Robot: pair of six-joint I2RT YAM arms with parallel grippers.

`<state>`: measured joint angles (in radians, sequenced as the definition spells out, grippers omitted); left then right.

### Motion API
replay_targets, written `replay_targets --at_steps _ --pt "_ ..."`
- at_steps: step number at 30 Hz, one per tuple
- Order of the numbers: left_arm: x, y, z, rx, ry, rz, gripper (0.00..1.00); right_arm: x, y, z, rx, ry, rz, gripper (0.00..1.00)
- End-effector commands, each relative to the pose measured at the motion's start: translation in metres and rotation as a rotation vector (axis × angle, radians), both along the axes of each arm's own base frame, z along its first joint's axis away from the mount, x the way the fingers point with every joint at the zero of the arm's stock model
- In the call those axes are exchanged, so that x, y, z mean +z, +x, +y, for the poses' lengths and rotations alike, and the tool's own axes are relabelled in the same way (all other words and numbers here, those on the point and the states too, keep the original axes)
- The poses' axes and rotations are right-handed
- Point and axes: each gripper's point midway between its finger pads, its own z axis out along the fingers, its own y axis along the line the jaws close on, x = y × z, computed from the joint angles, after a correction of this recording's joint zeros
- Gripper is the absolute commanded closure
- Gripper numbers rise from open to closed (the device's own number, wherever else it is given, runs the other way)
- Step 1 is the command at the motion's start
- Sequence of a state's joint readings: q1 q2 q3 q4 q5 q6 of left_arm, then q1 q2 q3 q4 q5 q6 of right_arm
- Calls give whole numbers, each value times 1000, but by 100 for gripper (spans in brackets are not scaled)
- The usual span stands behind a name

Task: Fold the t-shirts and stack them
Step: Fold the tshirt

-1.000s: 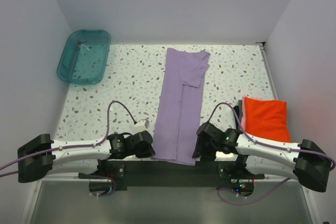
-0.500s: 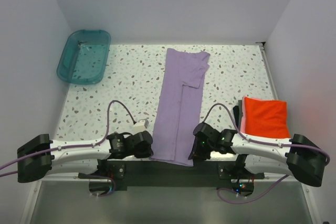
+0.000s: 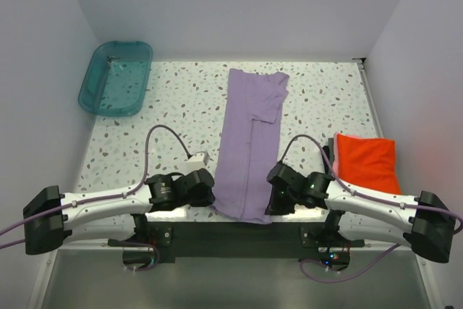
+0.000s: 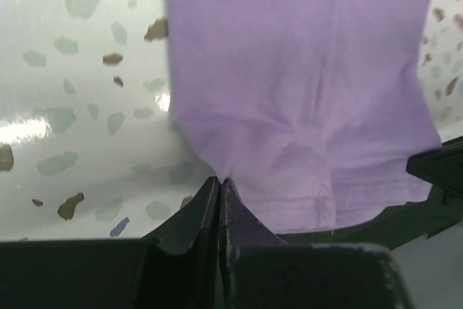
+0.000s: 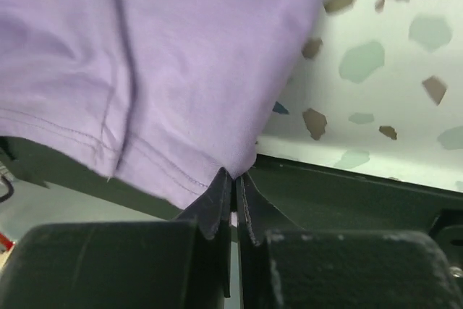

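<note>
clamping lavender t-shirt (image 3: 252,142), seemingly at hem: left gripper (image 4: 219,181), right gripper (image 5: 233,174).

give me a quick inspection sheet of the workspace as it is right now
surface: speckled white table, glossy, with glare in the wrist views
job's things: lavender t-shirt folded into a long strip down the middle, near hem at the table's near edge; orange t-shirt folded at the right side
clutter: teal tub at the far left corner
grippers: left gripper and right gripper, fingers shut on the near corners of the lavender t-shirt
cables: left cable and right cable, purple, each looping up over the table from its wrist
surroundings: plain white walls on three sides
</note>
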<state>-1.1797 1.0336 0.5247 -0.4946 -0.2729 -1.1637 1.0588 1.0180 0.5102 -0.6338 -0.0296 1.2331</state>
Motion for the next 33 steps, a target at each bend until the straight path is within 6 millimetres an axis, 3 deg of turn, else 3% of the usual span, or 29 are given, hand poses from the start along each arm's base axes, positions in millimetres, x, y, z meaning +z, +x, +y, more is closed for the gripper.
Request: replay_targets --at_steps 1,6,9,10,15,22,24,28,33 --pt "34 41 -7 16 -20 -131 99 26 42 -15 -8 -98 -175 100" --pt "57 95 -17 74 -73 -215 100 51 103 -14 -24 -85 -292 100" --pt "75 130 -37 101 -87 -265 100 60 137 -9 -43 -83 -344 100" --pt "66 139 -38 109 -64 -251 100 60 143 -8 -43 -92 -350 100" --pt "74 180 -52 161 -69 -286 100 53 174 -2 -65 -101 -389 100" --pt "69 233 -50 230 -29 -299 100 41 217 -10 -146 -75 -397 100" --pt "75 245 -52 238 -39 -308 100 39 229 -15 -163 -79 -398 100" --pt "63 269 -49 247 -13 -287 100 39 252 -20 -191 -50 -394 100" --pt "64 295 -52 248 -20 -290 100 40 278 -20 -215 -27 -400 100"
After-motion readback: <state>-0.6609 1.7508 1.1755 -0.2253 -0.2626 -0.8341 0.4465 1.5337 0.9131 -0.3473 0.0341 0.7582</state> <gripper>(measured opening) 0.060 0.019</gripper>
